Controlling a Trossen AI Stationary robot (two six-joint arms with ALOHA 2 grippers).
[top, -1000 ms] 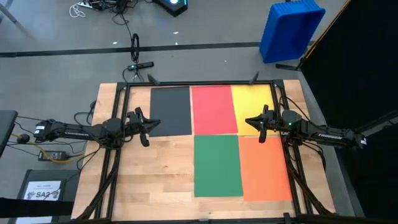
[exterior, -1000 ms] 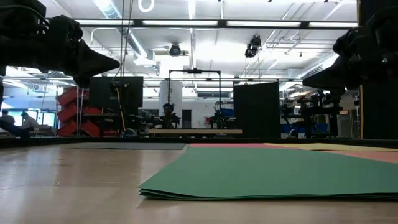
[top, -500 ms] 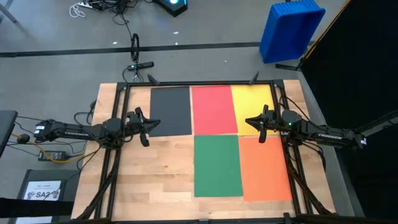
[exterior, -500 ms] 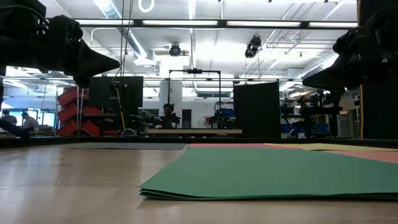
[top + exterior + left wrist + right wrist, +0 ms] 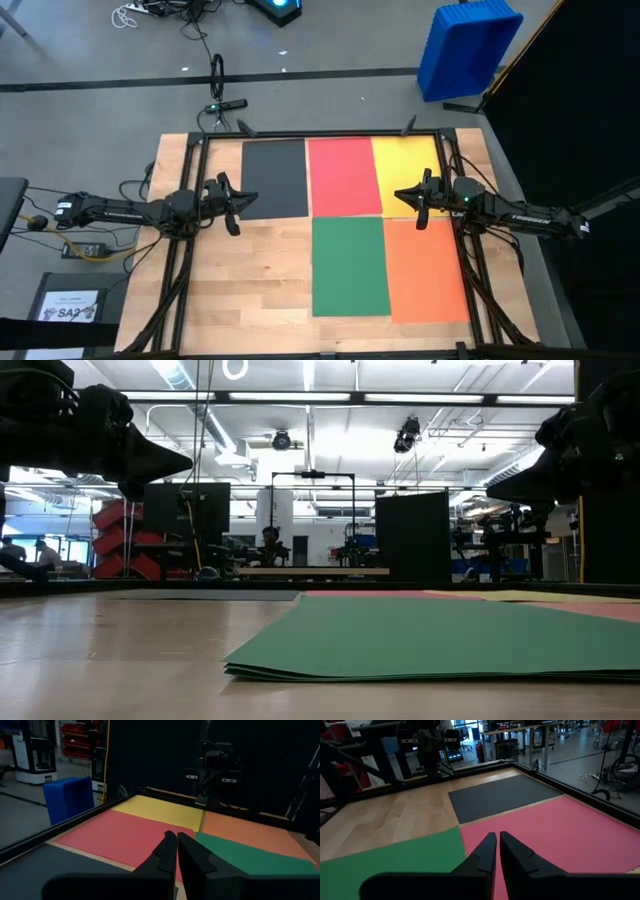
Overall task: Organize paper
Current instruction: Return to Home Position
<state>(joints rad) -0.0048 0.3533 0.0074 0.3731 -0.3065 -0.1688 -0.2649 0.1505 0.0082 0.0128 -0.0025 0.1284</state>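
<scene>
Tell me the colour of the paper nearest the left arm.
Dark grey paper, clearest in high view.

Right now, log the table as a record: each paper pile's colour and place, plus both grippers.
view used: high
black paper: top row, left
red paper: top row, middle
yellow paper: top row, right
green paper: bottom row, below red
orange paper: bottom row, below yellow
left gripper: shut, empty, beside black paper's left edge
right gripper: shut, empty, above the yellow-orange seam
</scene>
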